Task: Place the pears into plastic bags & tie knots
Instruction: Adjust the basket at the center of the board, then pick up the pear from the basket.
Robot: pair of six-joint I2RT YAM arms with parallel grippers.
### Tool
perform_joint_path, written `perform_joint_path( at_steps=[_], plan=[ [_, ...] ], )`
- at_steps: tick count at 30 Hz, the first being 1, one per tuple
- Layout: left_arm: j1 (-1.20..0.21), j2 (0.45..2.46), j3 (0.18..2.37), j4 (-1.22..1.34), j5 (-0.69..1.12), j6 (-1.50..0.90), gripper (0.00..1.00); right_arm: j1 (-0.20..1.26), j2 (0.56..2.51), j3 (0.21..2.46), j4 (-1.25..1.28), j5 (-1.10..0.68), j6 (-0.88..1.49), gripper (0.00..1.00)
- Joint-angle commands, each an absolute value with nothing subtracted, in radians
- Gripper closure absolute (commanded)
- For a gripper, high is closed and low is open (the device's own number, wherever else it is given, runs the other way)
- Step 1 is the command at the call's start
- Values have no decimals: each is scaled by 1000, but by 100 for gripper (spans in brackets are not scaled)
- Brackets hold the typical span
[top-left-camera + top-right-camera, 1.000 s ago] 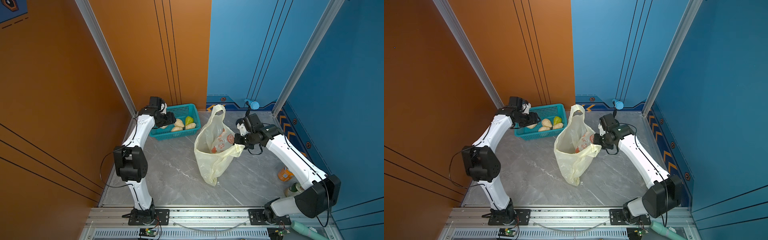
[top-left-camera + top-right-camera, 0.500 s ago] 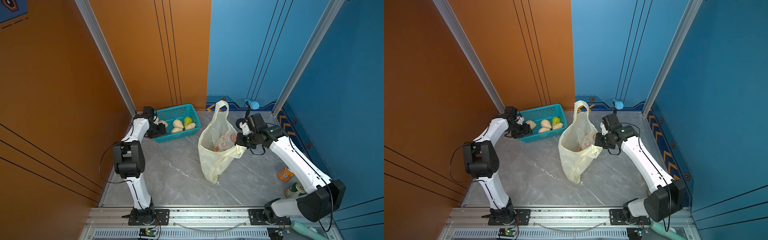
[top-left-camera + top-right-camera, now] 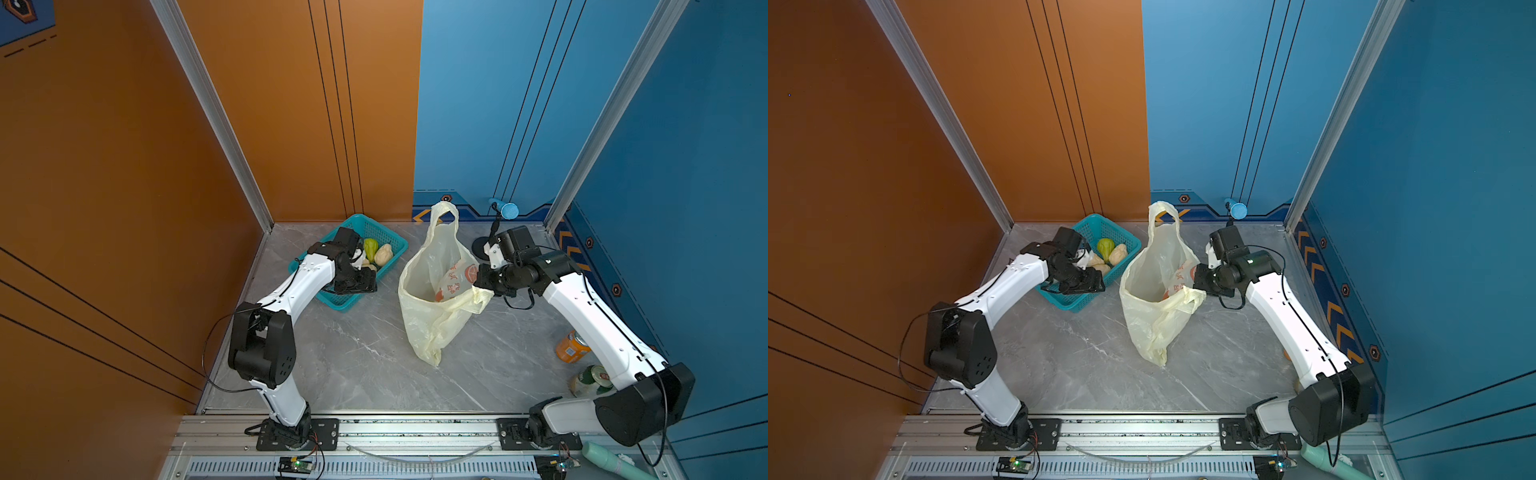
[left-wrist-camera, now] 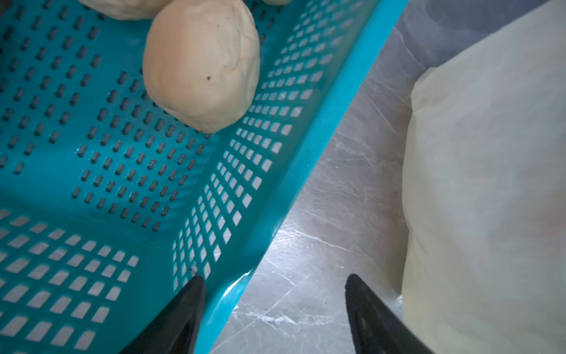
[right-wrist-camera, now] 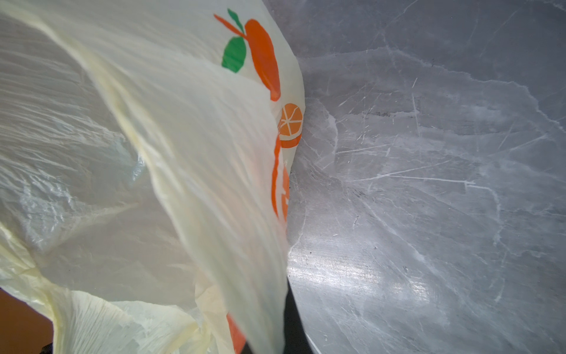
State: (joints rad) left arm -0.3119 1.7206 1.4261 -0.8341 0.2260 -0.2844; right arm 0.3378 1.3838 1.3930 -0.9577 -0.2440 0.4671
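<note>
There are 2 arms, 1 bag [image 3: 432, 328] and 1 teal basket [image 3: 376, 227]. In a top view I can count 4 pears [image 3: 1118, 254]: 1 green pear [image 3: 1106, 247] and 3 cream ones. The left arm hides part of the basket, so I cannot count there. Every pear I see lies in the basket, at the far left of the gray table [image 3: 361, 365]. The pale yellow bag stands just beside the basket, mouth open, 1 handle loop sticking up. Inside it red writing and orange fruit prints show. The left pincer [image 4: 274, 277] is wide, 1 finger inside the basket wall and 1 outside, holding nothing. The right pincer [image 3: 482, 282] is pinched tight on the bag's rim. Near the right arm stand 1 orange can [image 3: 572, 347] and 1 green-and-white can [image 3: 592, 380].
</note>
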Motion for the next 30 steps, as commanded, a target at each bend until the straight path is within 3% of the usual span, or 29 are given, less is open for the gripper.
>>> perform_joint_path(
  at_steps=[1,8,16,25,30],
  plan=[
    [-309,1709,1455,-809,208,-325,26,331,1351,1384,-962,-251,446,100],
    [-223,1787,1616,-778,96,-354,25,332,1350,1379,-962,-249,449,100],
    [-154,2046,1830,-726,101,-513,0,333,1355,1390,-950,-250,462,100],
    [-135,2284,1991,-727,185,-628,0,348,1362,1395,-930,-247,480,100],
    [-141,2281,1953,-727,169,-652,9,351,1358,1390,-920,-244,487,100]
  ],
)
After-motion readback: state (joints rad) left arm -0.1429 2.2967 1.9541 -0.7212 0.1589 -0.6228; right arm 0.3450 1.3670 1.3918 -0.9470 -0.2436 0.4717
